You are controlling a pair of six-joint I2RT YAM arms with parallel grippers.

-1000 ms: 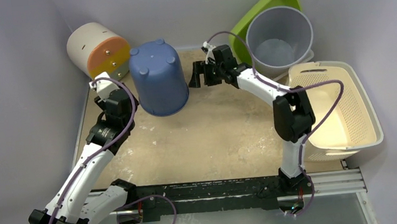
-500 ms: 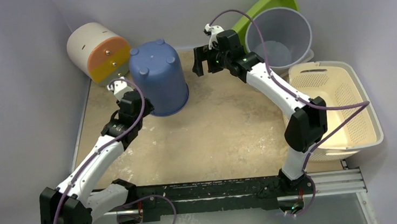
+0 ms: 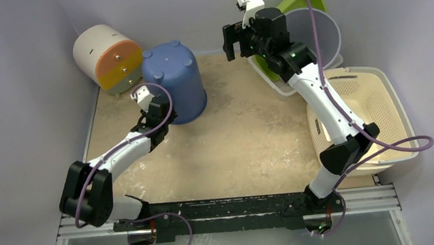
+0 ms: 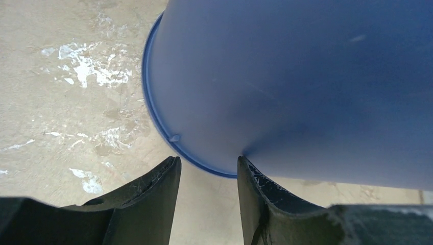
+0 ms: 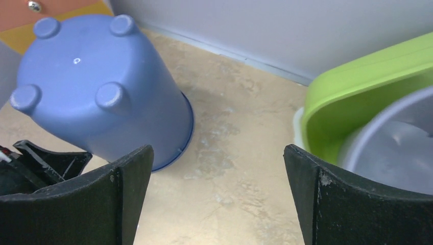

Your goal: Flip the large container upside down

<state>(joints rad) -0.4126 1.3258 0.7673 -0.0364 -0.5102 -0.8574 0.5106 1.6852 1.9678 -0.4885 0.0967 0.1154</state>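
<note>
Top external view: the large blue plastic bucket point(image 3: 174, 82) stands mouth-down at the back left of the beige worktop point(image 3: 245, 138), its four-footed base facing up. It sits just beside a white drum with an orange-and-yellow end point(image 3: 105, 58) that lies on its side. In the left wrist view, the left hand point(image 4: 207, 163) is low at the bucket's rim, fingers slightly parted and gripping nothing, one fingertip point(image 4: 245, 166) against the blue wall. The right hand point(image 5: 217, 153) hangs raised to the bucket's right, spread wide and empty, near a grey pail point(image 3: 313, 31) and a green tub point(image 3: 296, 3).
</note>
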